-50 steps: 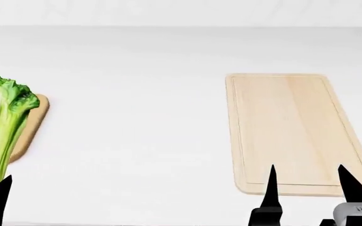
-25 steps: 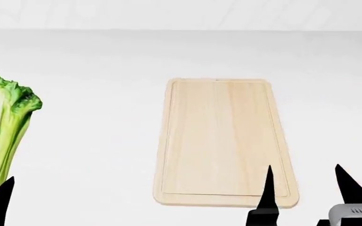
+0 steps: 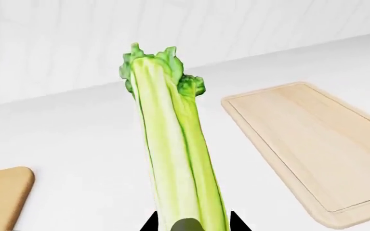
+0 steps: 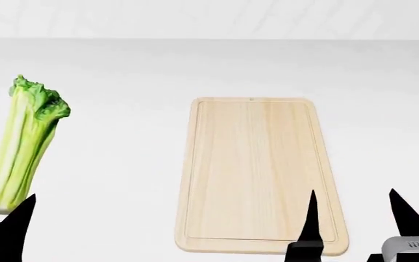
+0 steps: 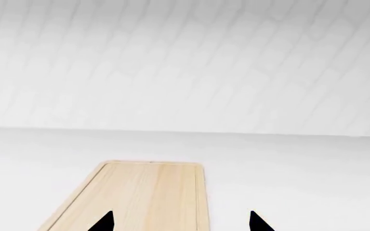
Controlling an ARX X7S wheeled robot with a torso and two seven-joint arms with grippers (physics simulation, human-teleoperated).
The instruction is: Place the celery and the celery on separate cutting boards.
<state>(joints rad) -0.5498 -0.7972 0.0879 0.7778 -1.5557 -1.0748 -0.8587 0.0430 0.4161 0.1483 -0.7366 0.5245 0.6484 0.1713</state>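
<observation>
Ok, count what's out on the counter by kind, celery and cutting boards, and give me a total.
Celery: 1, celery held in left gripper
Cutting boards: 2, pale board, tan board
Total: 3

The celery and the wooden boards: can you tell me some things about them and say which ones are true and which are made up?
1. The left claw is holding a celery by its whitish end. True.
2. A celery is lying on the pale cutting board. False: that board is bare.
3. The right claw is open and holds nothing. True.
4. The held celery's leafy top points toward the robot. False: the leaves point away, toward the far wall.
5. A corner of the tan cutting board shows in the left wrist view. True.
6. Both celery bunches are in view. False: only one shows.
</observation>
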